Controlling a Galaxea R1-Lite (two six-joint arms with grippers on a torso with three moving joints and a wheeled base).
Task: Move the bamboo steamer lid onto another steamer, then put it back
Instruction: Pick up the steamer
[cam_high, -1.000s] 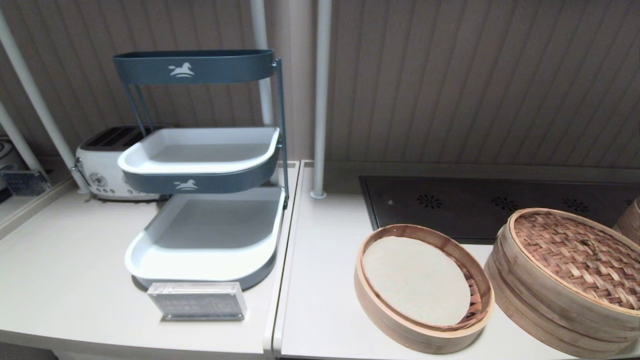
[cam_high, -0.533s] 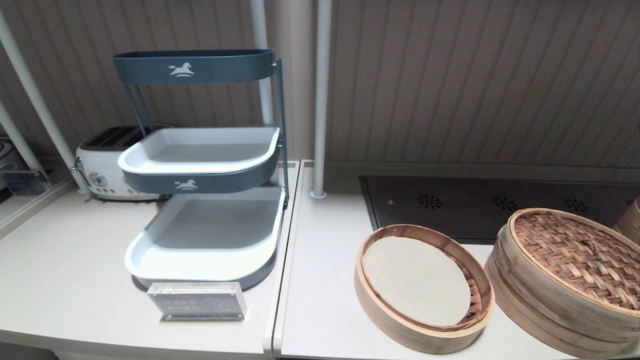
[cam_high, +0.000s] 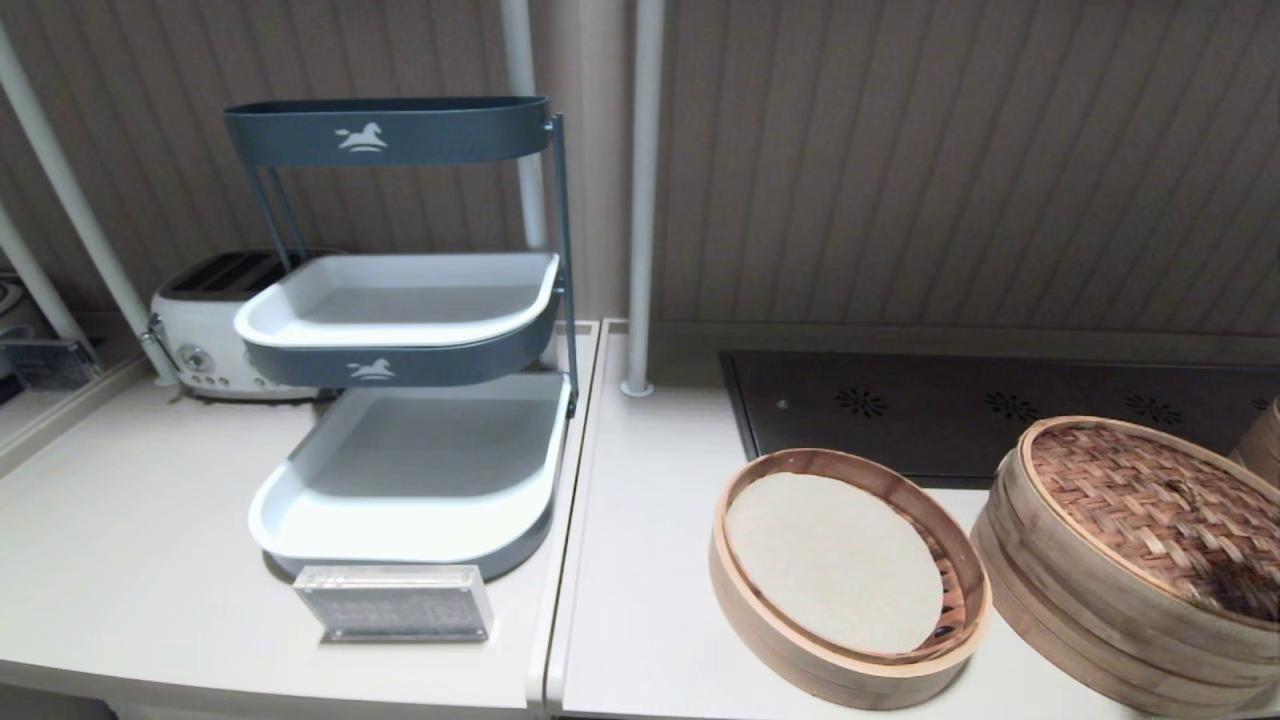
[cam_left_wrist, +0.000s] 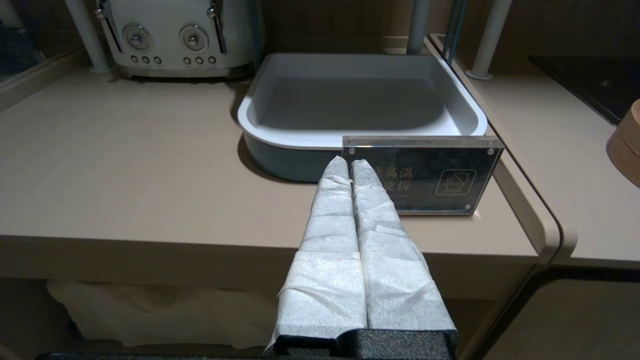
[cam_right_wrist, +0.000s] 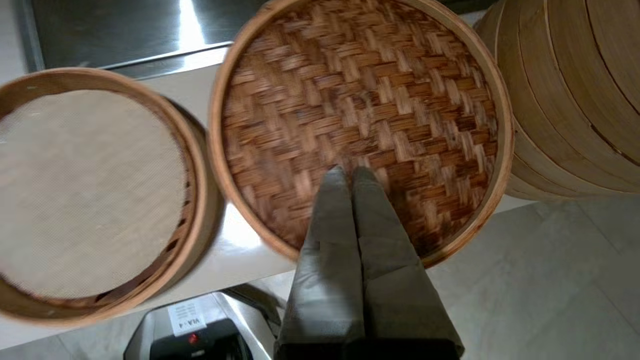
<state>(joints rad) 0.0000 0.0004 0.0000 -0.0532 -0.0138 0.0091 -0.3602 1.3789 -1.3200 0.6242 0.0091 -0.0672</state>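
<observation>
The bamboo steamer lid (cam_high: 1150, 505) (cam_right_wrist: 360, 115), with a reddish-brown woven top and a pale hoop, lies on the wide banded steamer (cam_high: 1090, 610) at the counter's right. My right gripper (cam_right_wrist: 351, 172) is shut and empty. It hovers over the lid's near part, between the central knot and the rim. In the head view only a dark blur (cam_high: 1238, 588) shows there. The basket with the pale round liner (cam_high: 835, 560) (cam_right_wrist: 85, 190) stands uncovered left of it. My left gripper (cam_left_wrist: 349, 164) is shut and empty, low before the counter's front edge.
A further stack of bamboo steamers (cam_high: 1262, 435) (cam_right_wrist: 575, 90) stands at the far right. A dark cooktop (cam_high: 980, 405) lies behind the steamers. On the left are a tiered tray rack (cam_high: 410, 470), a toaster (cam_high: 210, 330) and an acrylic sign (cam_high: 395, 603) (cam_left_wrist: 422, 175).
A dark blur has come in over the near right part of the lid in the head view. Steamers, lid and left side have not moved.
</observation>
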